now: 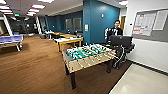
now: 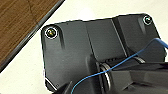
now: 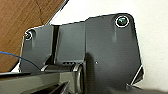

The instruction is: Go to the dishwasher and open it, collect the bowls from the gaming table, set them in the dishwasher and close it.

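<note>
We faced the foosball table point(image 1: 87, 56), a person point(image 1: 115, 31) behind it; no bowls collected, task barely begun, fingers' state unclear.

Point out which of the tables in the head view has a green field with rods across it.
The foosball table nearest the camera, standing in front of the person. The yellow-topped tables behind it have flat tops without rods.

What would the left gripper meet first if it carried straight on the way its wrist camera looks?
Probably the pale floor, which lies past the robot's own dark plate, beside the wood-patterned floor. Nothing else shows in that line, though depth is unclear.
</note>
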